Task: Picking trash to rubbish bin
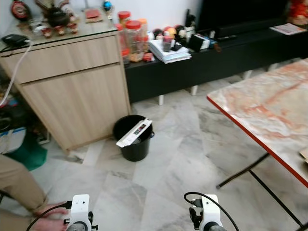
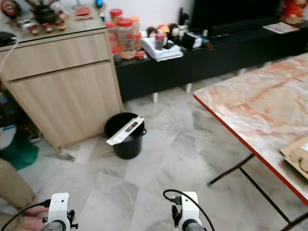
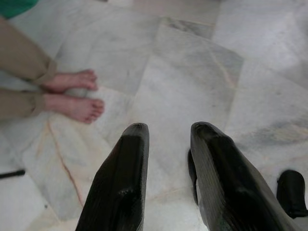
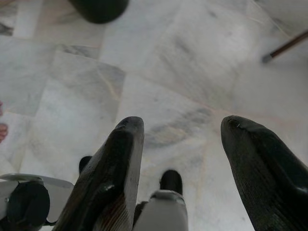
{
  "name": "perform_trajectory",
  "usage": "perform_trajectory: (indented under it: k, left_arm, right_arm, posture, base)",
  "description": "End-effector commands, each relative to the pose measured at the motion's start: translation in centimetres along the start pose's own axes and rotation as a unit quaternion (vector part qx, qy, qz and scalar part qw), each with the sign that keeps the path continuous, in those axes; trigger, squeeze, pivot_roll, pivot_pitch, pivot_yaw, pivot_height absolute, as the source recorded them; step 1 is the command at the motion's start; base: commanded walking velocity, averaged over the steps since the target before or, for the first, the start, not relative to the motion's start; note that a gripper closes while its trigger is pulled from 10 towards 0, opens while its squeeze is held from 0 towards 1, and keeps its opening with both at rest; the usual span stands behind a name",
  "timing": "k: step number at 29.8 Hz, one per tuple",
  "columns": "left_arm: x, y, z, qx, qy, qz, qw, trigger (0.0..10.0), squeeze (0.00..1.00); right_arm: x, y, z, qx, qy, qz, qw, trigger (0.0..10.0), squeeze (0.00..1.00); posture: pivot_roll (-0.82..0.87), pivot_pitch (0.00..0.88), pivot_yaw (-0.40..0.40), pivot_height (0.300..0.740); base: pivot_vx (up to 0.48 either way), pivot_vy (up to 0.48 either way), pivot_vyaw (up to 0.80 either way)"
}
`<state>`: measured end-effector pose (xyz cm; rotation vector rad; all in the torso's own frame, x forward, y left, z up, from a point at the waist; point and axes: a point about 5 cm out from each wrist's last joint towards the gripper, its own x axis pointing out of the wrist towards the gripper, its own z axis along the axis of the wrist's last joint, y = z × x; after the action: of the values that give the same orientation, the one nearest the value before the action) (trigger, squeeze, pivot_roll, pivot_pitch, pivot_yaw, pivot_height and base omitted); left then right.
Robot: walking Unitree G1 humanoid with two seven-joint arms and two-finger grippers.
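A black rubbish bin (image 1: 133,144) stands on the marble floor beside the wooden cabinet. A flat white packet (image 1: 135,133) lies slanted across its rim. Both arms hang low in front of me, well short of the bin. My left gripper (image 3: 169,129) points down at bare floor tiles, open by a modest gap with nothing between its fingers. My right gripper (image 4: 184,122) is open wide over the floor and holds nothing. The bin's dark base (image 4: 98,8) sits beyond the right fingers.
A person stands close on my left, with a tan trouser leg (image 1: 17,180) and bare feet (image 3: 74,94) near the left gripper. A wooden cabinet (image 1: 72,86), a black TV bench (image 1: 216,60) and a red-edged marble table (image 1: 269,108) with thin legs (image 1: 243,171) ring the floor.
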<state>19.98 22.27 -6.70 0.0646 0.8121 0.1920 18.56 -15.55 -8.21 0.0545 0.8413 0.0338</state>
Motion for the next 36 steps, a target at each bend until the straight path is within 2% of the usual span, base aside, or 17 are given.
perform_trajectory:
  k: [1,24,28,33,36]
  left_arm:
    - [0.03,0.10,0.09,0.011,0.001,-0.001,1.000,10.0,0.00]
    - [-0.01,0.08,-0.05,0.016,0.002,-0.002,1.000,10.0,0.00]
    - [0.04,0.05,0.04,0.038,0.004,-0.003,0.999,10.0,0.00]
    - [0.02,-0.04,-0.11,0.047,0.009,-0.003,0.999,10.0,0.00]
    - [0.02,-0.03,-0.11,0.042,0.009,0.001,0.999,10.0,0.00]
  right_arm:
    - [-0.04,0.00,-0.25,-0.001,0.007,-0.002,1.000,10.0,0.00]
    - [-0.20,-0.44,-0.63,-0.004,0.012,-0.015,1.000,10.0,0.00]
    - [-0.17,-0.45,-0.55,-0.004,0.011,-0.015,1.000,10.0,0.00]
    - [-0.15,-0.60,-0.44,-0.002,0.010,-0.018,1.000,10.0,0.00]
    - [-0.18,-0.71,-0.48,-0.001,0.010,-0.020,1.000,10.0,0.00]
  posture:
    - [-0.03,0.002,0.008,0.740]
    - [-0.04,0.000,0.008,0.740]
    - [-0.04,0.000,0.008,0.740]
    - [-0.04,0.006,0.003,0.740]
    - [-0.04,0.009,0.003,0.740]
  base:
    - [0.000,0.000,-0.80]
    - [0.000,0.000,-0.80]
    - [0.000,0.000,-0.80]
    - [0.000,-0.449,-0.80]
    - [0.000,0.000,-0.80]
